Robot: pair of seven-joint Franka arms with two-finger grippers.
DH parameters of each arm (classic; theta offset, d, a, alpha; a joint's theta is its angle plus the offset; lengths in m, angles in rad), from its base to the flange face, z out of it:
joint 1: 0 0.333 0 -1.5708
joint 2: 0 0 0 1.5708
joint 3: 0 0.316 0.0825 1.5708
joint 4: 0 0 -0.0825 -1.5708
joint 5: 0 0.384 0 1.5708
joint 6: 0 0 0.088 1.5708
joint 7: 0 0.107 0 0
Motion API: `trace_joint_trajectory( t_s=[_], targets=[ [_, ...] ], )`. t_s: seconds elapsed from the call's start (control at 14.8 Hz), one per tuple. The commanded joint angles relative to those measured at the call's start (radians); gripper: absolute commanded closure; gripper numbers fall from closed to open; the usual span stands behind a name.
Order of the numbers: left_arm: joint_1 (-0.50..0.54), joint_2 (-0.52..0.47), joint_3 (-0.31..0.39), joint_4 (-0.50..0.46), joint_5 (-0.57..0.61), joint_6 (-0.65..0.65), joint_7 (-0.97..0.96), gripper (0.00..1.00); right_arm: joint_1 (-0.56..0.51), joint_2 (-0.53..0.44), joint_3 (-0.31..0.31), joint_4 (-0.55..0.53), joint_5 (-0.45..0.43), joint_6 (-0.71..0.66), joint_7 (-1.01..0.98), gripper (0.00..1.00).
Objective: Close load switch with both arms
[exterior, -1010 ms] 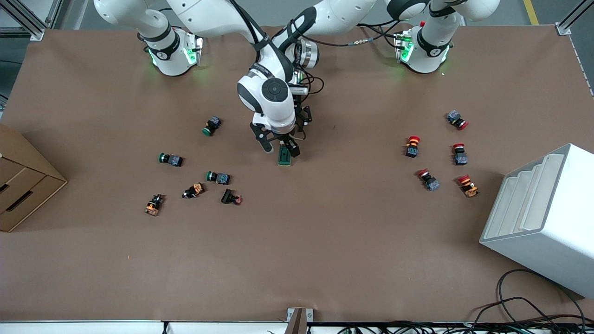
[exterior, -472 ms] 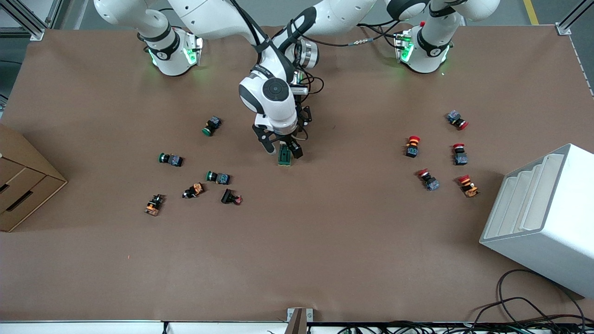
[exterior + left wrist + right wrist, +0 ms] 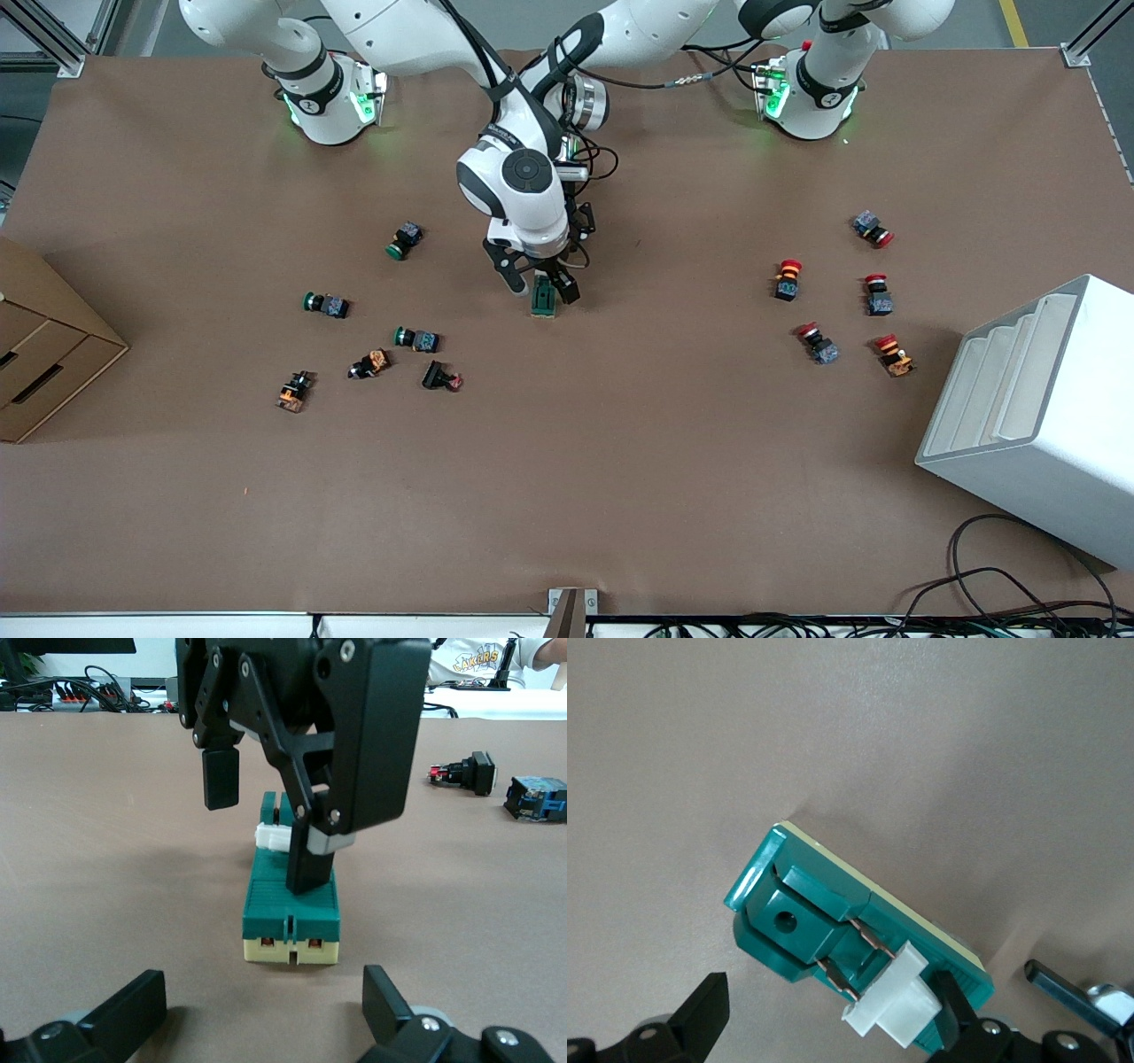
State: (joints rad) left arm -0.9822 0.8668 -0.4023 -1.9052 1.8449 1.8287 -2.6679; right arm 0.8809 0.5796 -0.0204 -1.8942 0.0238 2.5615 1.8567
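Since earlier, our right gripper (image 3: 534,282) has edged slightly off the load switch (image 3: 544,299), jaws spread astride the white lever (image 3: 276,838); left gripper (image 3: 257,1001) waits released beside the switch; a glancing push may skid it across the counter (image 3: 620,461).

Brown table (image 3: 620,461) with load switch (image 3: 544,299), push buttons (image 3: 372,341).

Everything is lit evenly and brightly from overhead, so only soft shadows are cast on the table (image 3: 620,461). Green glow is thrown around both arm bases, and the wrist shots are kept pretty sharp up close.
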Motion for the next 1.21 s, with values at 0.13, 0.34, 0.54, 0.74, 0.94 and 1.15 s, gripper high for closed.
trace_joint_trajectory(
  t_s=[0.13, 0.34, 0.54, 0.74, 0.94, 1.15],
  targets=[
    [-0.006, 0.044, 0.013, 0.045, 0.004, 0.014, -0.009, 0.01, -0.059, 0.017, -0.012, 0.089, -0.025, 0.025, -0.031, 0.00],
    [-0.004, 0.055, 0.013, 0.063, 0.005, 0.015, -0.006, 0.01, -0.082, 0.017, -0.012, 0.110, -0.025, 0.023, -0.034, 0.00],
    [-0.004, 0.069, 0.014, 0.083, 0.007, 0.014, -0.001, 0.01, -0.099, 0.019, -0.012, 0.124, -0.025, 0.025, -0.056, 0.00],
    [-0.003, 0.069, 0.014, 0.089, 0.005, 0.014, 0.000, 0.01, -0.099, 0.035, -0.012, 0.132, -0.025, 0.025, -0.057, 0.00],
    [-0.003, 0.077, 0.028, 0.109, 0.008, 0.015, 0.005, 0.01, -0.091, 0.058, -0.012, 0.144, -0.025, 0.026, -0.053, 0.00],
    [-0.003, 0.098, 0.030, 0.138, 0.011, 0.017, 0.006, 0.01, -0.091, 0.065, -0.012, 0.144, -0.027, 0.026, -0.054, 0.00]
  ],
)
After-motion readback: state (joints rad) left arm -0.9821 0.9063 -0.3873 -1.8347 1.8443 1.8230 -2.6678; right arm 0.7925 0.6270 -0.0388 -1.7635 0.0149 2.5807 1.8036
